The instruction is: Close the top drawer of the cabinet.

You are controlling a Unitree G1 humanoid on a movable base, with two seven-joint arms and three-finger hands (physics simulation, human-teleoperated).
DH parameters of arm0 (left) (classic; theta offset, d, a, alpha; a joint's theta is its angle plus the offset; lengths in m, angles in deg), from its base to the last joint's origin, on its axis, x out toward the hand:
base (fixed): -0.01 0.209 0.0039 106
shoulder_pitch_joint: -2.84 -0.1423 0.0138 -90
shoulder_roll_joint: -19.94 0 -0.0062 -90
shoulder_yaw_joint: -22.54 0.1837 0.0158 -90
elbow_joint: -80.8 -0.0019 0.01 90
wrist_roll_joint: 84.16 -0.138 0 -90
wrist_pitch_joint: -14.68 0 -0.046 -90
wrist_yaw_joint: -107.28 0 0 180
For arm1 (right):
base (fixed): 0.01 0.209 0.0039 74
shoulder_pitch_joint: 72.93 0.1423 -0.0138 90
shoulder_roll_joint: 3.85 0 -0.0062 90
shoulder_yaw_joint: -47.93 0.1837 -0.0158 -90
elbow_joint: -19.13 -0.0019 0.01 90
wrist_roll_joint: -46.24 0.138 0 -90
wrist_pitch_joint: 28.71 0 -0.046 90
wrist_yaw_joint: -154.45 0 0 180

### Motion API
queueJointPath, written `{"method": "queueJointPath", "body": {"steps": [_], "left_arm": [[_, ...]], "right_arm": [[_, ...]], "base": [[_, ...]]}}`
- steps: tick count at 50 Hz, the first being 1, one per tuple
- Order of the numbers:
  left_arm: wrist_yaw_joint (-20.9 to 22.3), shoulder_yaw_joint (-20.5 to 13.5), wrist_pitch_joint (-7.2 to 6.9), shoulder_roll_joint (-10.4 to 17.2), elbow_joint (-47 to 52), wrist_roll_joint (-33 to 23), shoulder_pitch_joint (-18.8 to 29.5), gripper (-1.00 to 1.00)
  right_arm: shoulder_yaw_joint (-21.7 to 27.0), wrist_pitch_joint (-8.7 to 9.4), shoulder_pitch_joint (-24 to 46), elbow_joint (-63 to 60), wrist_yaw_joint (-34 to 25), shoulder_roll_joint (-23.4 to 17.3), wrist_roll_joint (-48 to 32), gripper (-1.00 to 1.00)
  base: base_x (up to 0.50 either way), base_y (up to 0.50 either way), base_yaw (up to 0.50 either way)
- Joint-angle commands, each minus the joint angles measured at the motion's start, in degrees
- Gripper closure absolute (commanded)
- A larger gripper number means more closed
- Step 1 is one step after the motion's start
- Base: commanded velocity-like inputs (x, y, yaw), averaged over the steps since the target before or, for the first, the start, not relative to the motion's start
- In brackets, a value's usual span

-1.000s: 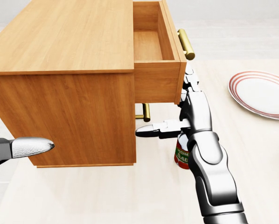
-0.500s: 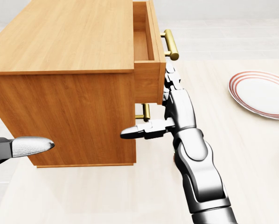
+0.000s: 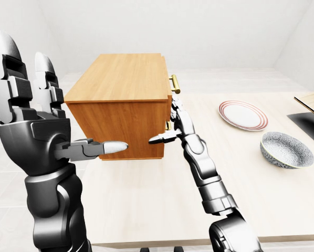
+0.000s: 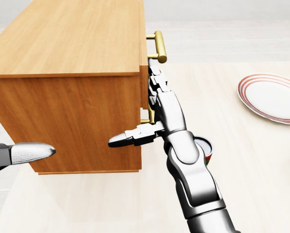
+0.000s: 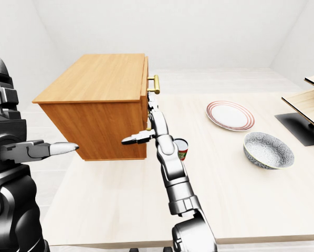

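Observation:
The wooden cabinet [image 4: 67, 58] fills the left of the head view. Its top drawer front [image 4: 145, 53] sits against the cabinet body, and I see no gap or inside of the drawer. The drawer's brass handle [image 4: 158, 46] sticks out to the right. My right hand [image 4: 157, 94] is open, its straight fingers [image 4: 154, 80] lie flat on the drawer front below that handle, and its thumb [image 4: 128, 138] points left across the cabinet's side. A second brass handle [image 4: 149, 116] shows lower down behind the hand. My left hand [image 3: 39, 113] is raised at the left, open and holding nothing.
A red and green can [image 5: 181, 148] stands on the pale table [image 4: 261, 184] just right of my right forearm. A red-rimmed plate [image 4: 271, 97] lies at the right, with a speckled bowl [image 5: 267, 149] nearer. Wooden boards on a black stand [image 5: 304, 123] are at the far right.
The top drawer slid left into the cabinet, from well open to closed against its body. My right hand moved left with it. The left hand stayed put.

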Motion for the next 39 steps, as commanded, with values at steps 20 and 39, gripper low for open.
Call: {"method": "queueJointPath", "body": {"steps": [20,39], "left_arm": [[0.2,-0.7,0.00,-0.1,-0.6,1.4,0.6,-1.00],[-0.2,-0.5,0.00,0.3,-1.0,2.1,0.4,-1.00]], "right_arm": [[-3.5,0.02,4.3,4.3,-3.6,3.9,2.5,-1.00],[-3.4,-0.33,5.3,5.8,-4.3,4.5,2.6,-1.00]], "base": [[0.00,0.00,0.00],[0.00,0.00,0.00]]}}
